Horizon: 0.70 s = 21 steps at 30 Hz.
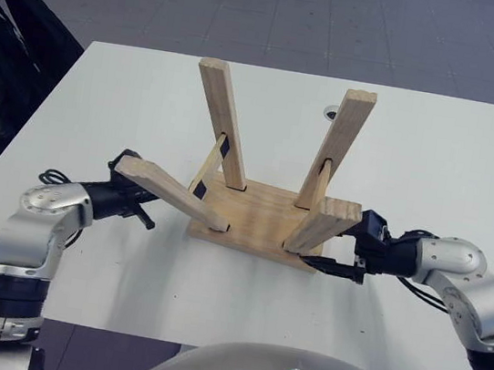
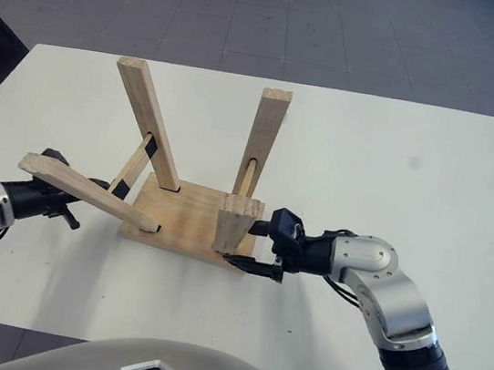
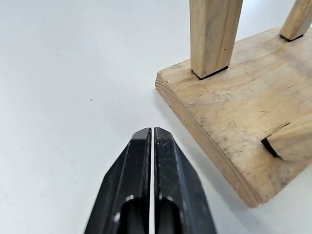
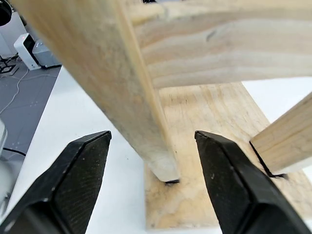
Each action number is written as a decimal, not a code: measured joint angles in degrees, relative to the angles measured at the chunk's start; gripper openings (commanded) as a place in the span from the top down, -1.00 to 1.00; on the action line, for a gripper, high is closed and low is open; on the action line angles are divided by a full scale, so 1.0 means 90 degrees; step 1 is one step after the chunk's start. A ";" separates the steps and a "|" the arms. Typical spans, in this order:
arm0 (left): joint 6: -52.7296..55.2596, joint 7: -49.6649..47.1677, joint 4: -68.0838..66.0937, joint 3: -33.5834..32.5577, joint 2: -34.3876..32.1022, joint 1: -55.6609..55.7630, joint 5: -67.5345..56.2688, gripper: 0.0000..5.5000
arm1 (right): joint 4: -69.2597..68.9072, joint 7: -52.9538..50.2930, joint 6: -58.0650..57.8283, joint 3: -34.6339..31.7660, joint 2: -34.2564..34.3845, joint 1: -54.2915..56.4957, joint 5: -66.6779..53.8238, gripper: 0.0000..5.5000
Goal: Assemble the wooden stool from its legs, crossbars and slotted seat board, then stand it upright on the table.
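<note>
Figure: the partly built stool stood upside down on the white desk (image 1: 435, 156), about midway between its left and right edges. The slotted seat board (image 1: 257, 209) lay flat on the desk surface, and four legs rose from its slots, splayed outward: the back-left leg (image 1: 222, 117), the back-right leg (image 1: 346, 135), the front-left leg (image 1: 172, 191) and the front-right leg (image 1: 324, 224). A thin crossbar with black bands (image 1: 213, 164) ran between the two left legs, and a second crossbar (image 1: 319, 184) showed between the two right legs. The left gripper (image 3: 151, 131) was closed with nothing in it, its fingers pressed together; it sat low over the desk beside the board's left edge, pointing at the board near the front-left leg and apart from the wood. The right gripper (image 4: 152, 134) was open at the board's near right corner, one finger on each side of the front-right leg's base, with a gap showing between each finger and the leg.
</note>
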State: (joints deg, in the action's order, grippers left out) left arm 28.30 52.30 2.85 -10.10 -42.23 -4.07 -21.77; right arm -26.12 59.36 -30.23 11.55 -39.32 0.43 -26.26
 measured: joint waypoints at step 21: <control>0.1550 0.2703 0.1604 -0.1681 -0.1375 -0.0757 -0.3196 0.09 | -0.1057 -0.0767 -0.1967 -0.2890 -0.0735 -0.0017 -0.3873 -0.16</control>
State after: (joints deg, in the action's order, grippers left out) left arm 42.25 76.63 17.29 -25.23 -54.60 -10.89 -50.53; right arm -35.63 52.45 -47.94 -14.46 -45.94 0.27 -61.11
